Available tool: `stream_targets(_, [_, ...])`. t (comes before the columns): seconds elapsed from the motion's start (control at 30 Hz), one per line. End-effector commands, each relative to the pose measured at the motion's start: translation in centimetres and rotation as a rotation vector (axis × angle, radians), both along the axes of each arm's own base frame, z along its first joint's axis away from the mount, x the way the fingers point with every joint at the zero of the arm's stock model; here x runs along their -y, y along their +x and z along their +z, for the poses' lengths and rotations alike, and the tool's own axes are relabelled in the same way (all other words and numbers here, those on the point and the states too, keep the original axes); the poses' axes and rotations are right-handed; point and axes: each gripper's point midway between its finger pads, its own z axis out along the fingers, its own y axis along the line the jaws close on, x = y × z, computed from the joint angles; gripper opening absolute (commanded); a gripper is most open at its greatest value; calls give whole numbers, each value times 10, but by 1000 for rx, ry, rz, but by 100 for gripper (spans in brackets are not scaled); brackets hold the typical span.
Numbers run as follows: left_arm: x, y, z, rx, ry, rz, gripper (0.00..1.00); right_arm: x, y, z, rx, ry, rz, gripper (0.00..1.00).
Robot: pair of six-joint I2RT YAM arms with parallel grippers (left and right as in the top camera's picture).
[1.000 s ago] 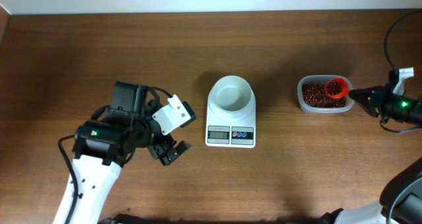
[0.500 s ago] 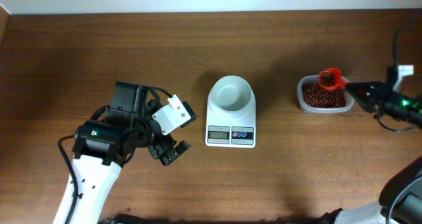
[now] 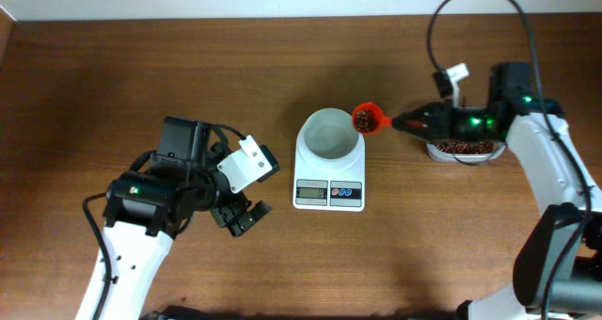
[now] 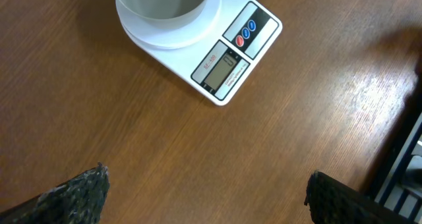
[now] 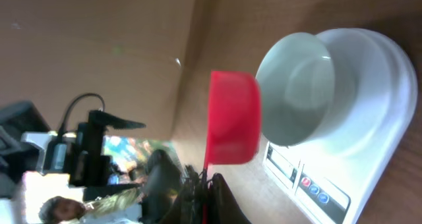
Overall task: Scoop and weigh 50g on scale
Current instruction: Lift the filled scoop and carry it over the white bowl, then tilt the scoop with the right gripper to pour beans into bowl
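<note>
- As we look down on the wooden table (image 3: pixel 470 254), we list the scale (image 3: pixel 329 181) at its middle, with its display toward the robot and a white bowl (image 3: pixel 330 135) on top.
- We log the red scoop (image 3: pixel 369 119), loaded with red beans, at the bowl's right rim.
- We note the right gripper (image 3: pixel 406 124) clamped on the scoop's handle.
- We record the left gripper (image 4: pixel 204 197) with jaws spread wide and empty, left of the scale and apart from it.
- We enter the clear tub (image 3: pixel 461 149) of beans right of the scale, partly hidden by the right arm.

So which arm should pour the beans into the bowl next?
Right. The right tool grips the loaded scoop by the bowl's rim. The left tool is open and empty, off beside the scale.
</note>
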Motion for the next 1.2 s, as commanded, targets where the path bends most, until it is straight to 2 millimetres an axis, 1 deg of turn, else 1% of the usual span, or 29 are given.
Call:
stream_targets(0.0, [-1,1,6,28,-1,-6,99,-25,1,2,55,-65,46,4])
stream_targets(0.1, [-1,1,6,28,-1,-6,99,-40,6,-14,107,-188,61,4])
stream_targets(0.2, [-1,1,6,28,-1,-6,99,-47,11,-23,147,-267,63,4])
stream_targets(0.33, [-1,1,6,28,-1,-6,99,-55,13,-33,299,-379,129,4])
stream_targets(0.43, [-1,1,6,28,-1,-6,99,-61,13,-33,399,-400,181,4])
stream_targets(0.47, [-1,1,6,28,-1,-6,99,-63,13,-32,458,-411,214,4])
stream_targets(0.6, [-1,1,6,28,-1,-6,99,-63,15,-32,507,-422,231,4])
stream_targets(0.83, [-1,1,6,28,-1,-6,99,-63,15,-31,542,-427,245,4])
stream_targets(0.97, [-1,1,6,28,-1,-6,99,-63,15,-32,666,-452,309,4])
stream_targets(1.03, [-1,1,6,28,-1,-6,99,-63,15,-32,703,-459,327,4])
stream_targets(1.13, [-1,1,6,28,-1,-6,99,-63,16,-31,708,-460,327,4])
stream_targets(1.17, [-1,1,6,28,-1,-6,99,-63,15,-32,741,-466,346,4])
